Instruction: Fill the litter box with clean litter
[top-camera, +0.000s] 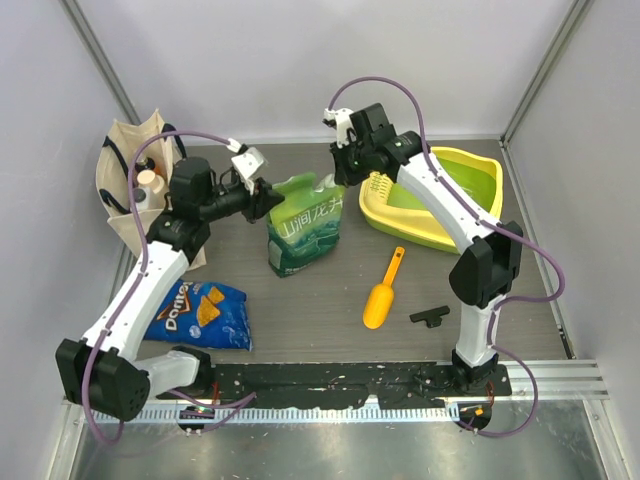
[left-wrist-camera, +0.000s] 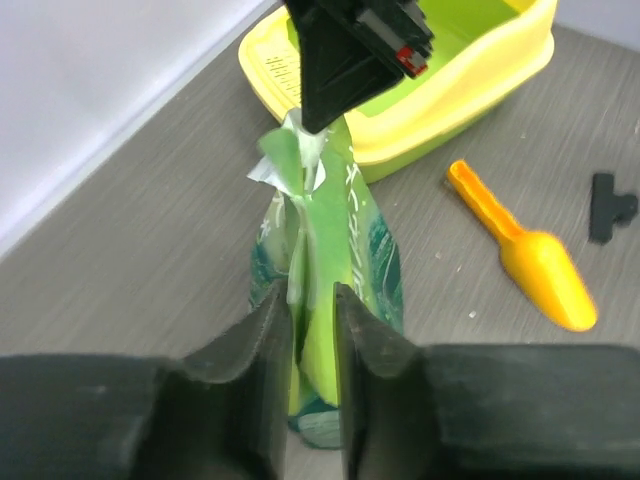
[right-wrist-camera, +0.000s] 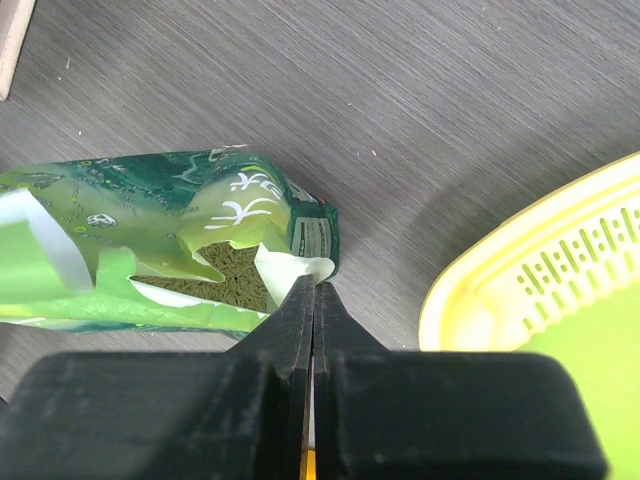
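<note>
Pinching the torn top corner of the green pouch (right-wrist-camera: 150, 200), the right gripper (right-wrist-camera: 312, 287) has the litter box (right-wrist-camera: 560, 290) just to its right; the left gripper (left-wrist-camera: 312, 300), farther off, is slightly open beside the pouch's top left.

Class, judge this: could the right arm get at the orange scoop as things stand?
Probably not yet: the right arm's fingers are shut on the green pouch's torn top. The scoop lies uncovered on the table nearby.
</note>
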